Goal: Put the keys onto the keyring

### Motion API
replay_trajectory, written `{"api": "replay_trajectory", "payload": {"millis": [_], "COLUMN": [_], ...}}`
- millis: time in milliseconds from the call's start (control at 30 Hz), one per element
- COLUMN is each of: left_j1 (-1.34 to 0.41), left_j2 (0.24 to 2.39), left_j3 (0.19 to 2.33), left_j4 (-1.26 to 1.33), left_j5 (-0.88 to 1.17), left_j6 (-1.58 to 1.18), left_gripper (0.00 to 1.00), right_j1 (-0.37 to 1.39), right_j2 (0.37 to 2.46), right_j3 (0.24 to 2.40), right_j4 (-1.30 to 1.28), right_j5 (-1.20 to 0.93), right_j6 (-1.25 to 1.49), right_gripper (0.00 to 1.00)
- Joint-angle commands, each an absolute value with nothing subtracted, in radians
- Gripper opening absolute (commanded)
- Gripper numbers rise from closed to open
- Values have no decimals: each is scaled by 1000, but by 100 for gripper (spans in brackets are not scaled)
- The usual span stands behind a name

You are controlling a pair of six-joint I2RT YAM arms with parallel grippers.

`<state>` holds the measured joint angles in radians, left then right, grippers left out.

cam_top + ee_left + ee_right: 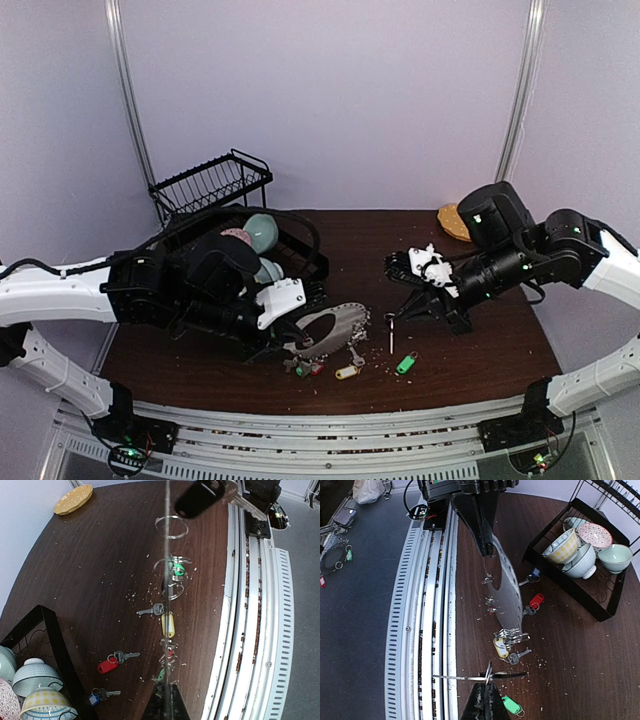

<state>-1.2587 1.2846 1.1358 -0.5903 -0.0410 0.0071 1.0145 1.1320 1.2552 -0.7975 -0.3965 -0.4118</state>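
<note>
My left gripper (298, 338) is shut on the keyring (335, 325), a flat silver oval held on edge well above the table. In the left wrist view the keyring (166, 545) shows edge-on above the gripper (167, 700). My right gripper (397, 312) is shut on the split ring of a black-tagged key (390, 333), just right of the keyring. In the right wrist view, that key (457, 678) sticks out left of the gripper (487, 690). A yellow-tagged key (500, 647) lies on the table, and several rings bunch at the keyring's (506, 590) right end. A green tag (510, 705) lies loose.
A red-tagged key (106, 665) and a blue-tagged key (95, 696) lie on the table by a black dish rack (600, 605) holding bowls (562, 547). A yellow-orange plate (453, 222) sits at the back right. The table's railed front edge (427, 630) is close by.
</note>
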Motion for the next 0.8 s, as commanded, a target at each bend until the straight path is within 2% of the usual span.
{"api": "replay_trajectory", "payload": {"millis": [0,367,767], "left_j1": [-1263,-1285,-1328], "left_j2": [1276,1298,1300], "left_j3": [1176,1188,1193], "left_j4": [-505,-504,-488], "left_j5": [-28,0,-45], "left_j6": [33,90,150], "left_gripper": [0,0,0], "right_j1": [1012,1008,992], "right_j2": [1178,1152,1160], "right_j3": [1286,1258,1258], "right_j4": [-828,-707,-708], "right_j5": [-511,-507,-533], "right_j6": [-393,-360,-346], "right_gripper": [0,0,0]}}
